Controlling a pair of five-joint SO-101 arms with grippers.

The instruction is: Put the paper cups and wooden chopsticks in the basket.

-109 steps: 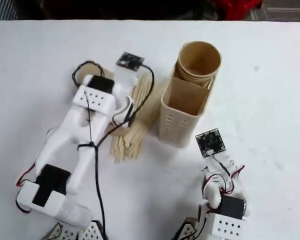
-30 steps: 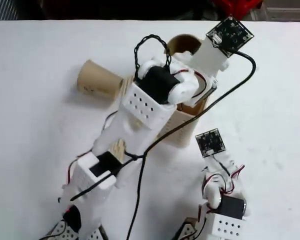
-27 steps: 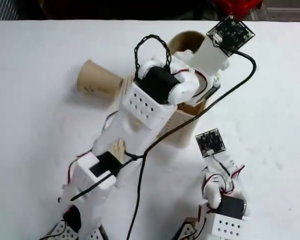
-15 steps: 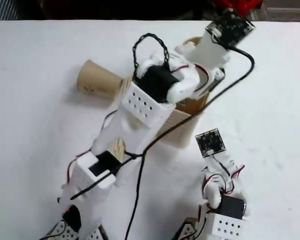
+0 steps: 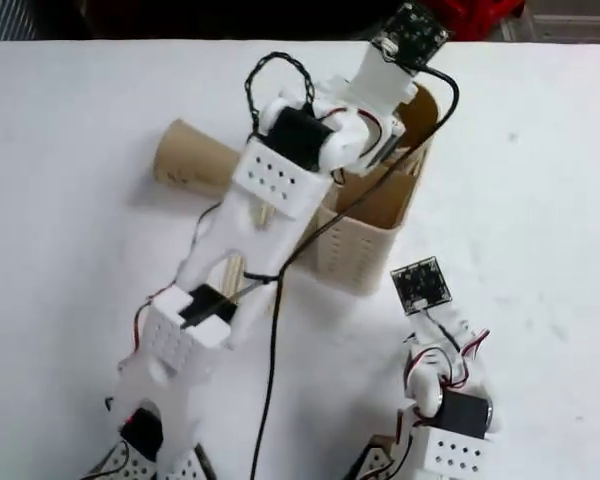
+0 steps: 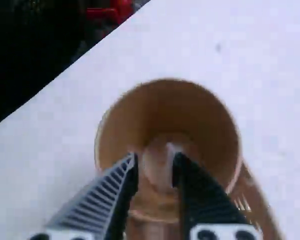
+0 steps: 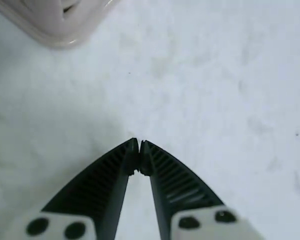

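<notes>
My left arm (image 5: 280,180) stretches across the table, its wrist above the beige basket (image 5: 365,240). In the left wrist view my left gripper (image 6: 155,162) hangs narrowly open over the mouth of the stacked paper cups (image 6: 167,120) in the basket, with nothing clearly between its fingers. Another paper cup (image 5: 185,160) lies on its side on the table beside the arm. Bits of the wooden chopsticks (image 5: 229,272) peek out from under the arm. My right gripper (image 7: 139,150) is shut just above the bare table, near a corner of the basket (image 7: 60,20).
The right arm (image 5: 445,410) sits folded near the table's front edge, close to the basket's front corner. A black cable (image 5: 280,300) trails from the left wrist across the basket. The far table edge lies just behind the basket.
The left arm left the chopstick pile and swung over the basket. In the last second its wrist shifted farther back over the cups. The right arm stayed still.
</notes>
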